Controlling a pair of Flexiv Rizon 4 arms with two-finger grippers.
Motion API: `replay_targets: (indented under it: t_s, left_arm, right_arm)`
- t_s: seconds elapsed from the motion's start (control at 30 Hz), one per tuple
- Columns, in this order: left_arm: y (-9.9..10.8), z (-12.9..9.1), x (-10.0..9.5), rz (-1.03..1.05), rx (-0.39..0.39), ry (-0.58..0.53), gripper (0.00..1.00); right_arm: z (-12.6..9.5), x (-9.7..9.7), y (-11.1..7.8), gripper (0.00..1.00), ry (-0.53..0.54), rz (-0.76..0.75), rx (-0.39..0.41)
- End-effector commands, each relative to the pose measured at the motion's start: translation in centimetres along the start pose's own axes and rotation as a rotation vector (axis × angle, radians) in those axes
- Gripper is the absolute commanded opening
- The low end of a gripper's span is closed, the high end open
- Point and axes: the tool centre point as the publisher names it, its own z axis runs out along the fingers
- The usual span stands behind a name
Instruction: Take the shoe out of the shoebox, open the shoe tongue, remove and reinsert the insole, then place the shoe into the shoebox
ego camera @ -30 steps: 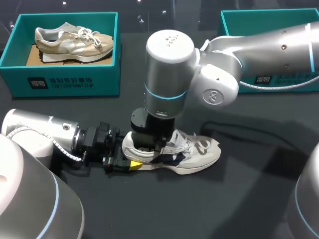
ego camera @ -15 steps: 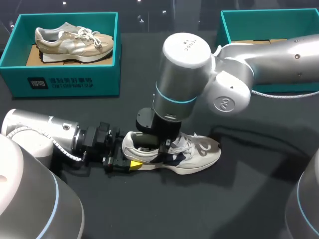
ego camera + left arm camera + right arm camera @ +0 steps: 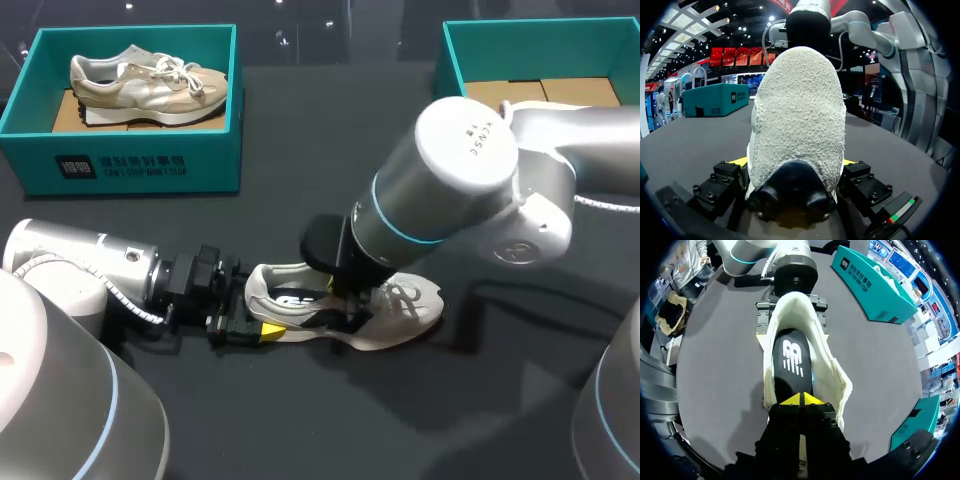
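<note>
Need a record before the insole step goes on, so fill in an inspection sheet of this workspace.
Surface: dark grey table.
Job's things: white mesh sneaker standing on the table, black insole inside; teal shoebox at right rear, cardboard floor showing.
Clutter: second teal box at left rear, holding a beige sneaker.
Grippers: left gripper, fingers clamp the white sneaker's heel from both sides; right gripper, fingers together over the insole, pinch unclear.
Cables: white cable beside the left arm's wrist.
Surroundings: exhibition hall with booths, red screens and people.

White logo on the black insole (image 3: 791,371), black print on the shoebox (image 3: 212,160) front wall.
</note>
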Motion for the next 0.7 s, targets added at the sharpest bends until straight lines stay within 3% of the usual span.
replay_targets:
  t_s: [0.03, 0.1, 0.23, 0.7]
  left_arm:
    - [0.2, 0.0, 0.0, 0.001, -0.001, -0.002, 0.0]
    - [0.2, 0.0, 0.0, 0.001, -0.001, -0.002, 0.0]
    - [0.2, 0.0, 0.0, 0.001, -0.001, -0.002, 0.0]
    - [0.2, 0.0, 0.0, 0.001, -0.001, -0.002, 0.0]
  right_arm:
    - [-0.8, 0.1, -1.1, 0.0, -0.021, -0.008, -0.103]
    - [-1.0, 0.0, -1.1, 0.0, -0.019, -0.007, -0.088]
    - [-0.8, -0.5, 0.1, 0.0, 0.013, -0.026, 0.035]
    - [1.2, -0.6, 2.4, 0.0, -0.02, -0.068, 0.209]
